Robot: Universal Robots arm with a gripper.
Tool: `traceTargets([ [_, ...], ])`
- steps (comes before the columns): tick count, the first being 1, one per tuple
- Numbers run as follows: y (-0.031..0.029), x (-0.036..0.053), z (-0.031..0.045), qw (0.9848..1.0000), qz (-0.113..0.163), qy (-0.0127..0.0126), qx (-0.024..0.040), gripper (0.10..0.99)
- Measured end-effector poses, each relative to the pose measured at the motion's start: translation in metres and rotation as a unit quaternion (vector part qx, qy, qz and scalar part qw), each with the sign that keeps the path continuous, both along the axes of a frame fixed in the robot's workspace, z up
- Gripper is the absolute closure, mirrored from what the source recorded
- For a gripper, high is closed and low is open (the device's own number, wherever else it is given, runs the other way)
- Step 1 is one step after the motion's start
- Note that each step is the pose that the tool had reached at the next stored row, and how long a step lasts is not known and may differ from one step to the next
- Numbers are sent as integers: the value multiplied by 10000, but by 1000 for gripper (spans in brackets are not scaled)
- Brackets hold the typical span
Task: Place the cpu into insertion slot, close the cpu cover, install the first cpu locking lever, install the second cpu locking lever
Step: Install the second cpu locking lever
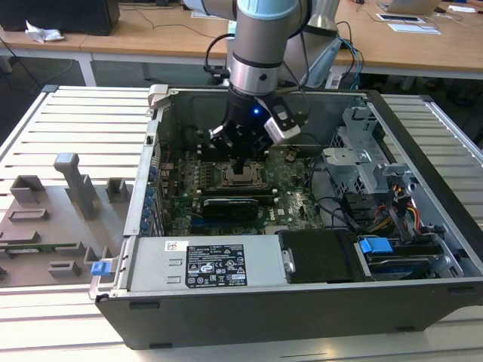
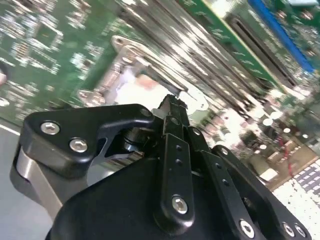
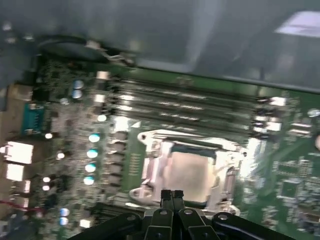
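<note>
Hovering low over the motherboard inside the open computer case (image 1: 423, 151), the gripper (image 3: 172, 194) has its jaws drawn together with nothing visibly between them, their tips just at the near edge of the insertion slot (image 3: 187, 172). The cpu (image 3: 186, 171) appears to lie already seated there, its dull silver top showing through the window of the cpu cover (image 3: 150, 165), which looks folded down over it (whether either locking lever is latched I cannot tell). The risk, I judge, is a sideways slip: the closed tips could skid off the thin metal frame and scrape the board's small parts, or strike the memory slots (image 3: 185, 107) that run just beside the socket. Room is tight; in the exterior view the case walls and the silver-grey power supply box (image 1: 321, 255) hem the arm in, leaving straight up as the free way out.
</note>
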State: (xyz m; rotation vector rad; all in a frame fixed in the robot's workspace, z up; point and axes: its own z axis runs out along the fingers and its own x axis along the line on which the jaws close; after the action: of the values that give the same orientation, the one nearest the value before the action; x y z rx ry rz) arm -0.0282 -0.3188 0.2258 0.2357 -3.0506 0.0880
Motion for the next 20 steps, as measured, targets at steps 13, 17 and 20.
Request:
traceTargets([
  [13, 27, 138, 450, 10000, -6, 20, -3, 980],
  [17, 28, 138, 482, 10000, -6, 19, -1, 980],
  [20, 27, 138, 485, 10000, -6, 20, -2, 980],
])
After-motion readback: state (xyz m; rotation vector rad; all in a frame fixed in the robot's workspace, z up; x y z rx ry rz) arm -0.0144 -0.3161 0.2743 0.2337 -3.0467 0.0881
